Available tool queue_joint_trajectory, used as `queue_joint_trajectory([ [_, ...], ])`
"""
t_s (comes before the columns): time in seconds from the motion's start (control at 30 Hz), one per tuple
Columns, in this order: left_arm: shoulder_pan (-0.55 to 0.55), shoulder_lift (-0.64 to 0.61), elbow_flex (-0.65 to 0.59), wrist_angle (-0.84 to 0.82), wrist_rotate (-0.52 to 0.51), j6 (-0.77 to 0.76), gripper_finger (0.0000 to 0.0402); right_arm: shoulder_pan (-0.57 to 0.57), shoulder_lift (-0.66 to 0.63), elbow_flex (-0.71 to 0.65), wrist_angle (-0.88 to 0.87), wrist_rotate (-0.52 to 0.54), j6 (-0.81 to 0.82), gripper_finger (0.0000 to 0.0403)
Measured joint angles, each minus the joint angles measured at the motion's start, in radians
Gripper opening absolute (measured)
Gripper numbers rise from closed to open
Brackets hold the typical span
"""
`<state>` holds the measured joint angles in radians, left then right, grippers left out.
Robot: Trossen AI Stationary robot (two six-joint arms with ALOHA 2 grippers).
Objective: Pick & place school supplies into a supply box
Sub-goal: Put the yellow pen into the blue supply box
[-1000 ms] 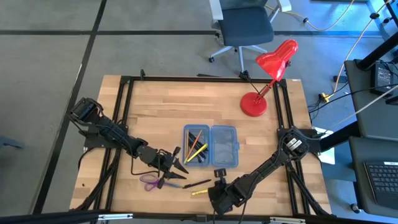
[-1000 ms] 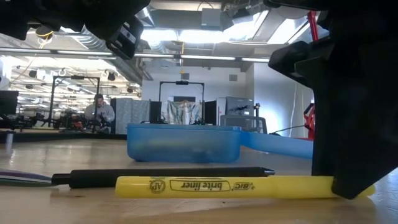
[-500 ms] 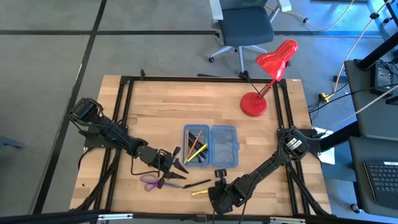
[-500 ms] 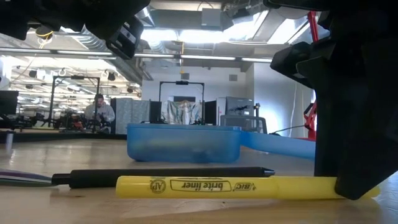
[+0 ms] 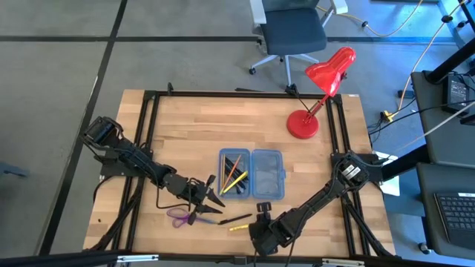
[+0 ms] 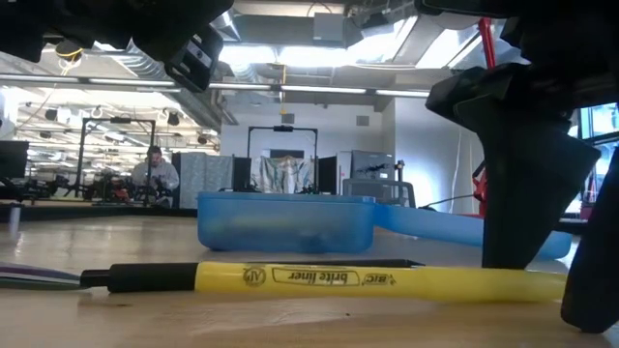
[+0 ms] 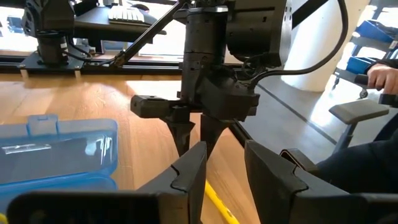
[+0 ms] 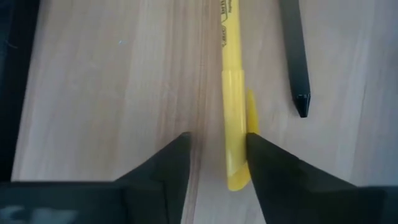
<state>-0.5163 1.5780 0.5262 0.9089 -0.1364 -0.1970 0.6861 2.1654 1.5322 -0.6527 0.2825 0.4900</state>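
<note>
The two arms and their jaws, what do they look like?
Both the left arm and right arm are slim, black and jointed, with black cables running along them. Each ends in a matte black gripper, the left gripper and right gripper, with two tapered, wedge-shaped fingers. No markings are visible on them.

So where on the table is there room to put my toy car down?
The wood between the blue box and the red lamp is bare, and so is the far left corner. The near edge is crowded: the scissors, black pen, yellow highlighter and both grippers are there.
</note>
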Motion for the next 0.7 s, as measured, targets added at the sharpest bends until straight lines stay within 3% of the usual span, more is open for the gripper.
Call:
queue_joint_trajectory([
  [0.7,0.000,0.000,0.000,0.000,0.000,0.000,0.0103,0.000,0.000,0.065,-0.017,0.009,-0.053,0.0175],
])
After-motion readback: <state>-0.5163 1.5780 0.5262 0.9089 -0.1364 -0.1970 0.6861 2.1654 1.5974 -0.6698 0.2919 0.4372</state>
